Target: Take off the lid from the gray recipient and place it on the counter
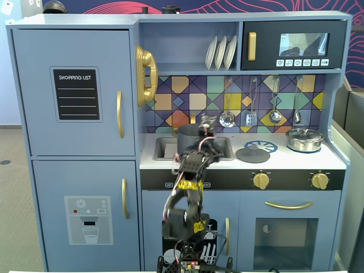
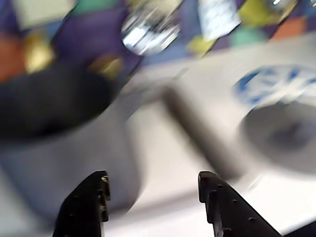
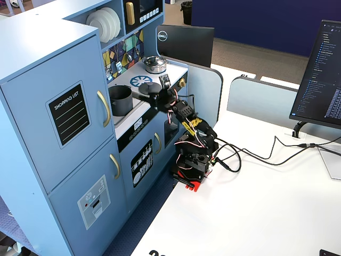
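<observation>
Matte dark gray, round and flat, with a small knob in its middle, the lid (image 1: 253, 154) lies in a fixed view on the white flat counter (image 1: 296, 162) of the blue toy kitchen, off to the right of the black two-finger gripper (image 1: 206, 126) and overlapping the printed blue burner ring (image 1: 263, 146). The matte dark gray cylindrical pot (image 1: 187, 138) stands open in the sink cut-out, just left of the gripper. From that, the task looks done, and what is left is a clean retreat.

In the wrist view the gripper (image 2: 153, 183) is spread wide with nothing between its fingers; the pot (image 2: 59, 128) fills the left side just ahead, and the lid (image 2: 284, 136) sits ahead and to the right. Heavy blur suggests fast motion (so fine contact cannot be judged).

In another fixed view the gripper (image 3: 160, 90) hangs over the counter's front part, the pot (image 3: 120, 100) to its left.

The risks, as I judge them: a sideways swing could clip the pot's rim, or the open fingers could brush the lid and slide it toward the small shiny silver pan (image 1: 304, 139).
</observation>
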Tool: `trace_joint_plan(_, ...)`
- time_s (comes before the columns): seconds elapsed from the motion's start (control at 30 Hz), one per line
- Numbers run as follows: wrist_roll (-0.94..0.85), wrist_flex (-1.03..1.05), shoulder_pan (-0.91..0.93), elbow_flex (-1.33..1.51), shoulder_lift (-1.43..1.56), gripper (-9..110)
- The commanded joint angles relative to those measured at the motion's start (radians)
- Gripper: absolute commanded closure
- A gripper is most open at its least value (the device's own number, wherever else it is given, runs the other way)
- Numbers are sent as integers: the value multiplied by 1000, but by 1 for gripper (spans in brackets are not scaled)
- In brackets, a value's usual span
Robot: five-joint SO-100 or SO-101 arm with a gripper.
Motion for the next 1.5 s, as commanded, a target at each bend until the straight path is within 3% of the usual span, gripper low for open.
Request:
trace_joint_plan(0.0,-8,118,-118,60,164,91)
trace_joint_plan(0.17,-12,118,-198,184,195,93)
trace_joint_plan(0.53,-6,-186,-273,572,196,98)
trace_joint_plan(0.7,12,-156,-262,641,192,100)
trace_joint_plan(1.3,-44,546,-270,643,216,102)
trace_joint_plan(1.47,25,759,-301,643,236,102)
